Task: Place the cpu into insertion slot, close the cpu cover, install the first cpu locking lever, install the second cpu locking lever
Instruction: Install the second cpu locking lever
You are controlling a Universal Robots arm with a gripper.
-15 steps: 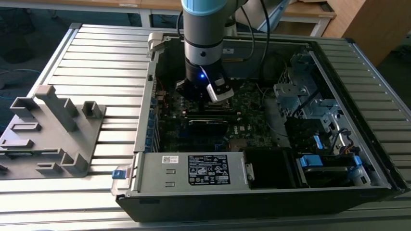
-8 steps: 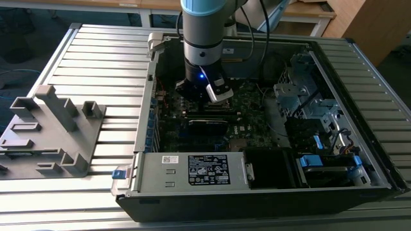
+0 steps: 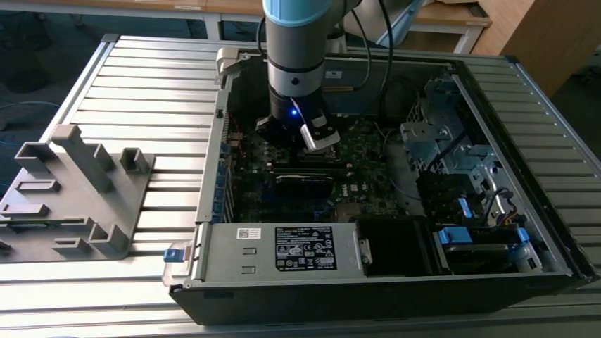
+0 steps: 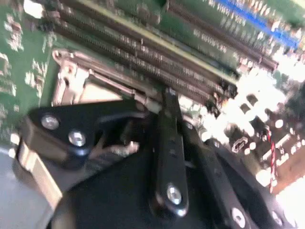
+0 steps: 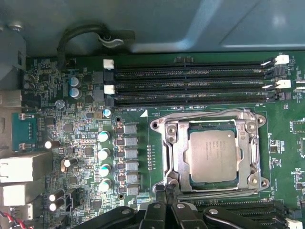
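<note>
The silver-grey power supply box lies nearest in the exterior view, at the front of the open computer case on the slatted table; behind it the arm reaches down into the case, its gripper low over the motherboard. In the first wrist view the cpu lies flat in the insertion slot, the cpu cover closed around it, with the black gripper just at the socket's edge. In the second wrist view the gripper hangs over the cover's corner; its fingers look drawn together, holding nothing that can be made out.
</note>
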